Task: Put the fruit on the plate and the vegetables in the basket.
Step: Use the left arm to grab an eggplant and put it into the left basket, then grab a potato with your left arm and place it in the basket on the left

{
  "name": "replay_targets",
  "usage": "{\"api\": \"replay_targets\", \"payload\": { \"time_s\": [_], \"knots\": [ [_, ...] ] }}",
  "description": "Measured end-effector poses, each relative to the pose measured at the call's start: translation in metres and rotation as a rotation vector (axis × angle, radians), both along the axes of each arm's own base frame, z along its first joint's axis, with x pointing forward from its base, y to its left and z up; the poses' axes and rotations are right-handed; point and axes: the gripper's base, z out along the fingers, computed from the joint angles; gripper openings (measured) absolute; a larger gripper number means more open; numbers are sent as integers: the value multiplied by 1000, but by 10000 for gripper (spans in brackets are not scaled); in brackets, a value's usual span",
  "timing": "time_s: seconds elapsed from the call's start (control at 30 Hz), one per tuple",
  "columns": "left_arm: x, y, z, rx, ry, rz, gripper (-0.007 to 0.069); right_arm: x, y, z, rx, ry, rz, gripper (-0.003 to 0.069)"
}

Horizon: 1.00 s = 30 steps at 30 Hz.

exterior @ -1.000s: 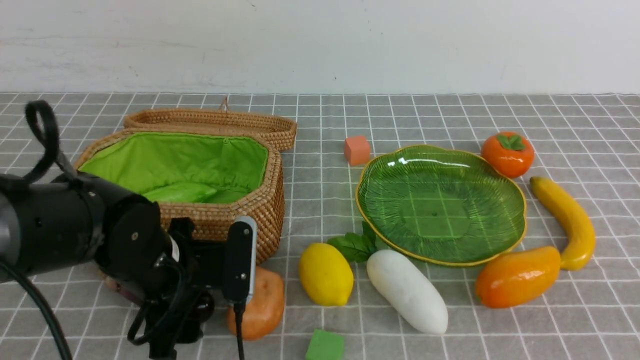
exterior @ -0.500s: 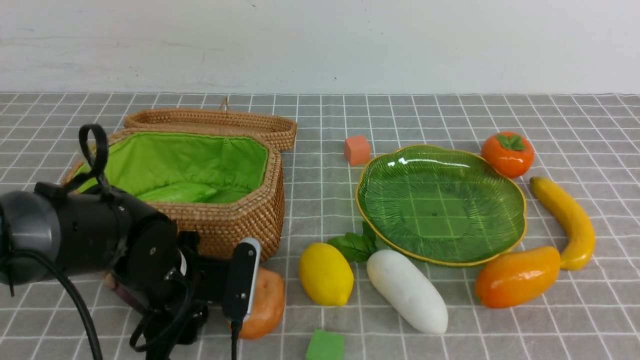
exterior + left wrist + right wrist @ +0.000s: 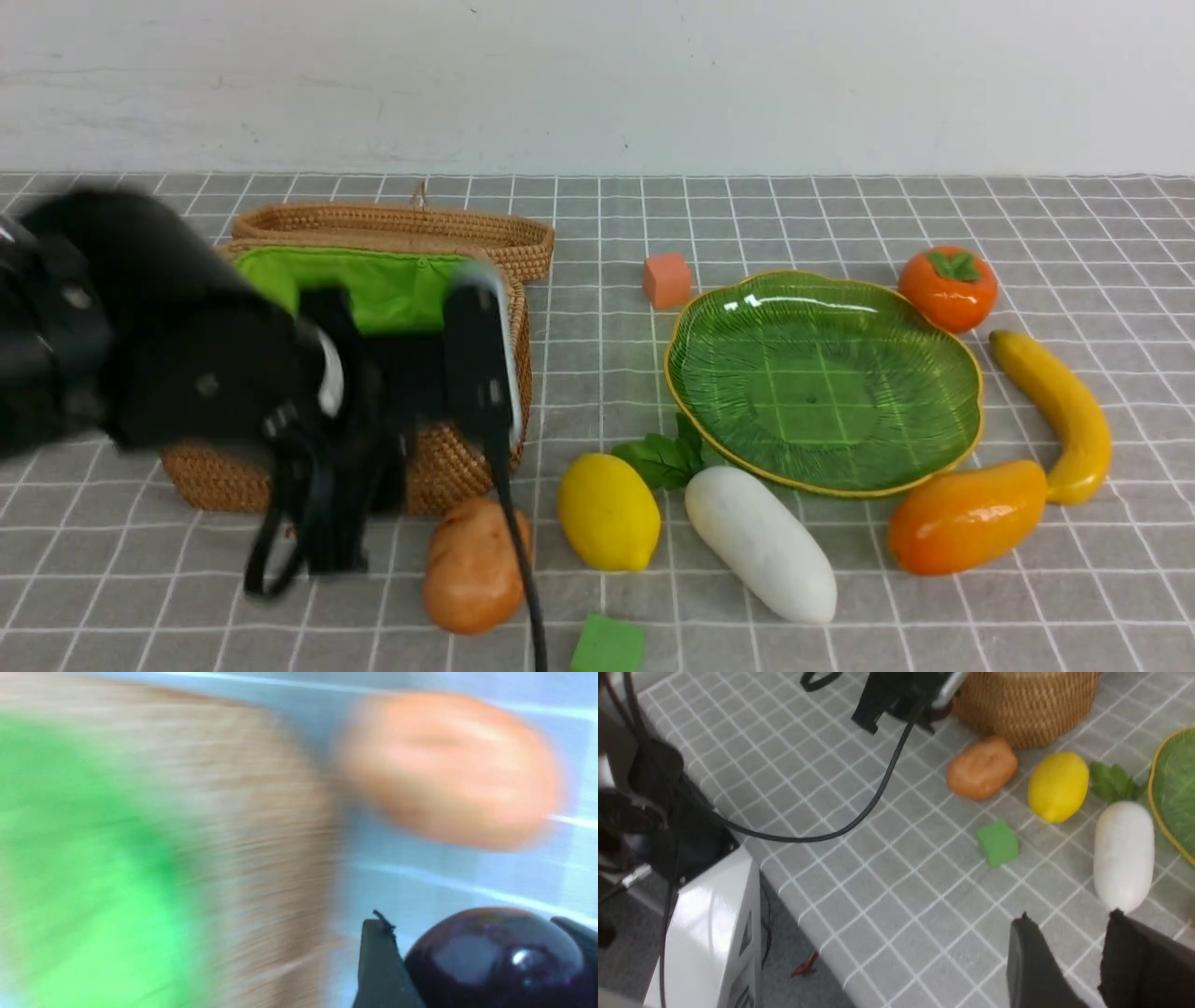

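In the left wrist view my left gripper [image 3: 472, 933] is shut on the dark purple eggplant [image 3: 495, 961], held in the air beside the basket [image 3: 261, 835] and the potato [image 3: 448, 770]. In the front view the blurred left arm [image 3: 187, 373] covers most of the wicker basket [image 3: 467, 448]. The potato [image 3: 471, 565], lemon [image 3: 609, 511], leaf sprig [image 3: 663, 457] and white radish [image 3: 761, 543] lie in front. The green plate [image 3: 822, 383] holds nothing; persimmon [image 3: 948, 285], banana [image 3: 1060, 411] and mango [image 3: 966, 518] lie around it. My right gripper [image 3: 1069, 919] hangs open near the radish [image 3: 1124, 854].
The basket's lid [image 3: 392, 229] rests behind it. An orange cube [image 3: 667, 280] sits left of the plate, and a green cube [image 3: 607, 646] lies near the front edge. The left arm's cable [image 3: 518, 560] hangs in front of the potato. The table's edge [image 3: 822, 933] shows in the right wrist view.
The left gripper closed on the eggplant beside the potato, then the arm rose fast in front of the basket, uncovering the potato. The right arm has not moved.
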Motion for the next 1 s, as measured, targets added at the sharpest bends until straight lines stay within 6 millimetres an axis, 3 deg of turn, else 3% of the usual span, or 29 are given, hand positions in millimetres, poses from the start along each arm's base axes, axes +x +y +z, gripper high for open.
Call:
{"api": "replay_targets", "payload": {
  "time_s": [0.03, 0.07, 0.13, 0.2, 0.33, 0.4, 0.47, 0.53, 0.67, 0.77, 0.9, 0.93, 0.97, 1.0],
  "knots": [
    [12, 4, 24, -10, -105, 50, 403, 1, 1, 2, 23, -16, -8, 234],
    [14, 5, 26, -10, -113, 55, 403, 1, 1, 2, 24, -18, -9, 234],
    [34, 11, 43, 1, -213, 92, 403, 2, 2, 4, 47, -23, -9, 234],
    [50, 16, 46, -5, -257, 105, 403, 1, 2, 5, 58, -22, -6, 234],
    [84, 21, 21, -14, -268, 113, 407, 1, 3, 6, 71, -19, -1, 234],
    [94, 22, 8, -8, -247, 120, 462, 0, 3, 5, 70, -15, 3, 234],
    [100, 23, -2, 6, -229, 121, 579, 0, 3, 4, 62, -6, 9, 234],
    [101, 22, -3, 0, -232, 118, 635, -1, 3, 4, 60, -4, 11, 234],
    [98, 21, 2, -95, -224, 187, 649, -1, 3, 4, 59, -1, 12, 234],
    [87, 20, 11, -247, -182, 331, 597, -2, 3, 3, 48, 9, 20, 234],
    [43, 2, 32, -542, -7, 644, 360, -9, -1, 0, 6, 5, 22, 234],
    [31, -6, 35, -592, 45, 709, 275, -10, -2, 0, 1, 1, 22, 234],
    [28, -7, 35, -589, 61, 726, 261, -11, -3, 0, -1, -1, 21, 234],
    [8, -20, 35, -602, 144, 789, 170, -14, -5, -1, -7, -8, 22, 234]
  ]
}}
